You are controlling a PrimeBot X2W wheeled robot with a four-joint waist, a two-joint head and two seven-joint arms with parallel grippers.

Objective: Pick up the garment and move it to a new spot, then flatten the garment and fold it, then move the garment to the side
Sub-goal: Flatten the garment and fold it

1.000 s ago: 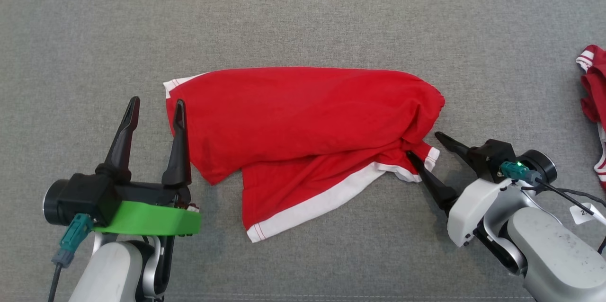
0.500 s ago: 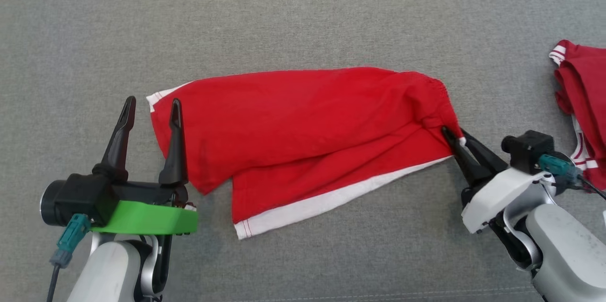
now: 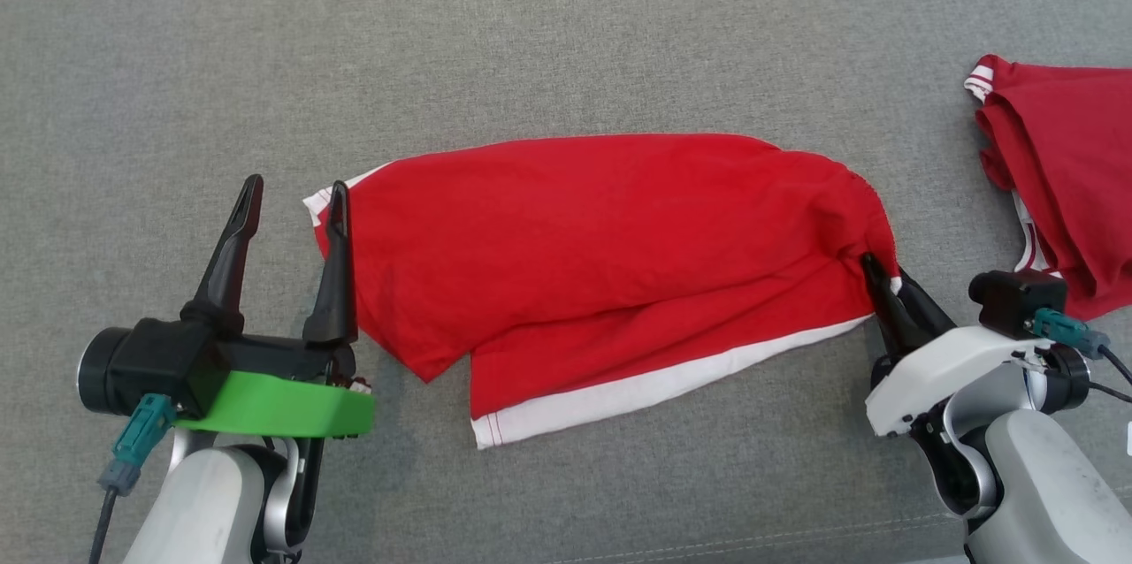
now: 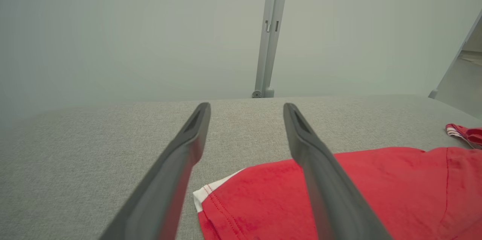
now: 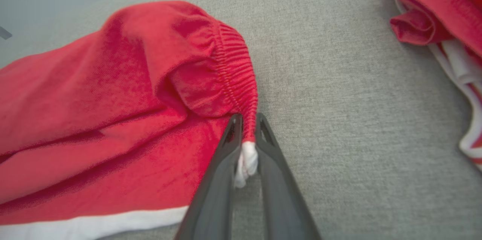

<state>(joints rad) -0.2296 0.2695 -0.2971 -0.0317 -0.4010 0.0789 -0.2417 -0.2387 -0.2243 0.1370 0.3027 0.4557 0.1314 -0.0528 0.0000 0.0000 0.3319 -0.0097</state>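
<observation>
Left end effector (image 3: 296, 184): fingers spread wide, holding nothing, its right finger at the garment's left edge.
Right end effector (image 3: 882, 274): pinched closed on a white-trimmed corner beside the elastic band.
Garment (image 3: 601, 255): red with a white hem, lying rumpled across the middle of the grey worktop (image 3: 566, 34).
Second garment (image 3: 1061, 157): red, bunched at far right, apart.

Right tool (image 3: 883, 274), open a second ago, has closed on the garment (image 3: 601, 237) at its near-right corner and drawn it rightward, stretched flatter.
</observation>
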